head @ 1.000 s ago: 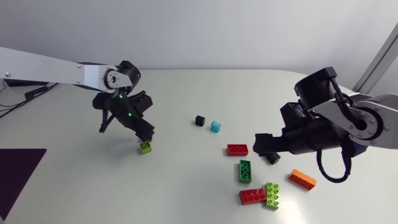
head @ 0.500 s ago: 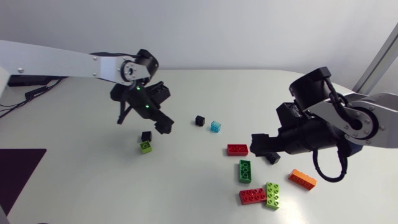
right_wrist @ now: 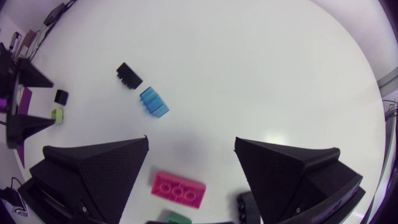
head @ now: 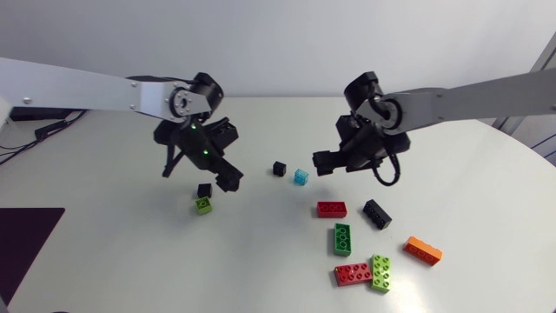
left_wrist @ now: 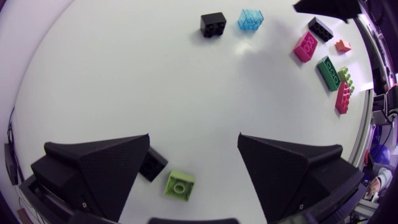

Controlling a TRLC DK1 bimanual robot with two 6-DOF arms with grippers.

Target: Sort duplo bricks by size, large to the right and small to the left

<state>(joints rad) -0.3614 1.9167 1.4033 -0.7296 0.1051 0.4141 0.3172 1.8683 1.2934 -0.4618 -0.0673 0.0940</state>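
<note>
Two small bricks lie near the middle of the table [head: 113, 261], not yet sorted: a clear blue brick [head: 301, 177] and a small black brick [head: 279, 169] near it. My right gripper [head: 323, 163] hangs close to the blue one, fingers spread wide with nothing between them. My left gripper [left_wrist: 194, 137] is also opened and empty. It hangs over the left part, where a small lime brick [left_wrist: 179, 185] lies below it, and a second small black brick [left_wrist: 152, 165] sits just beside that, partly hidden by one finger. The large bricks are on the right part: a long red brick [head: 331, 209], a long black brick [head: 377, 213], a long green brick [head: 341, 238], an orange brick [head: 421, 250], and another red brick [head: 352, 274] against a long lime brick [head: 380, 272]. I see three dangers. The blue brick lies turned against my right fingers, so they could catch it by the corners and it could twist out. A broad finger coming down may also push the black one away. Both my arms are near the middle, so reaching together for these bricks could make them collide.
</note>
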